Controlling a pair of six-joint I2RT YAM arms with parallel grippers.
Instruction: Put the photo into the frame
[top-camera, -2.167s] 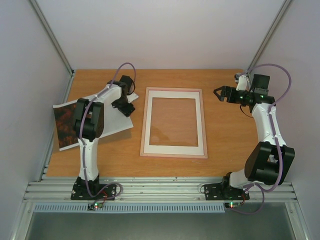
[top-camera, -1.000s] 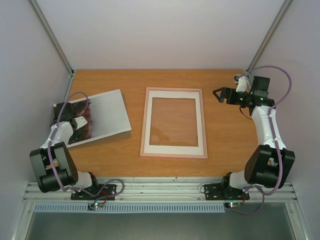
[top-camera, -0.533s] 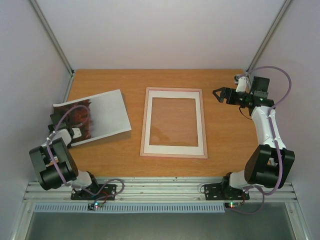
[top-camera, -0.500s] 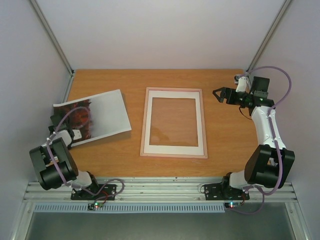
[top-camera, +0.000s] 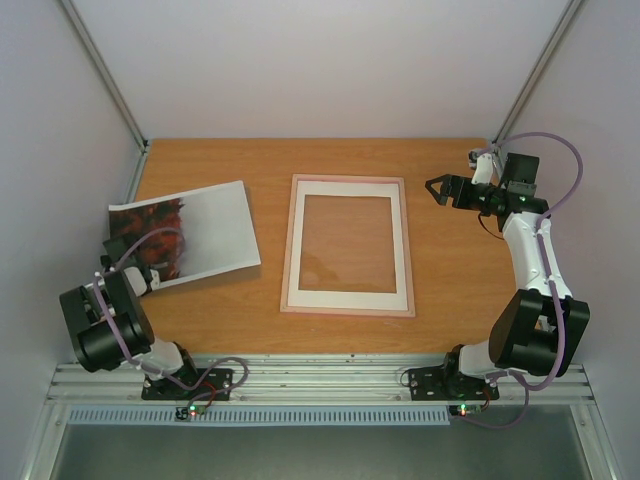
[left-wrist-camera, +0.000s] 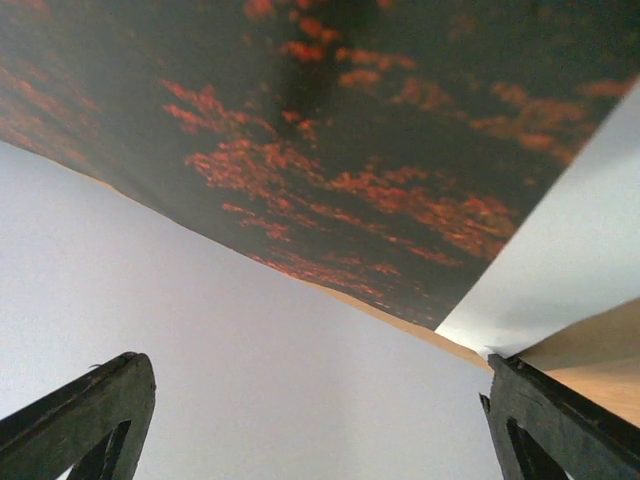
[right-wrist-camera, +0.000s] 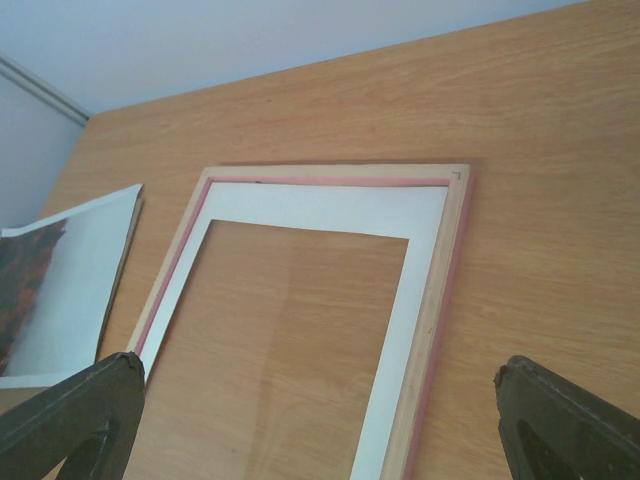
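Left gripper (left-wrist-camera: 312, 365) has swung from the far side to the near-left corner of the glossy print of red-orange trees under grey sky (top-camera: 185, 233). The print lies left of the pink-rimmed rectangular frame (top-camera: 347, 179). Jaws apart, nothing gripped. Right gripper (top-camera: 437, 187) unmoved, jaws apart. Pick-up pending.

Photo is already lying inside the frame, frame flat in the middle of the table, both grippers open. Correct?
Not inside. The top external view shows the photo lying left of the frame, apart from it. The rest holds: the frame is flat in the middle of the table, and the left gripper and right gripper are open.
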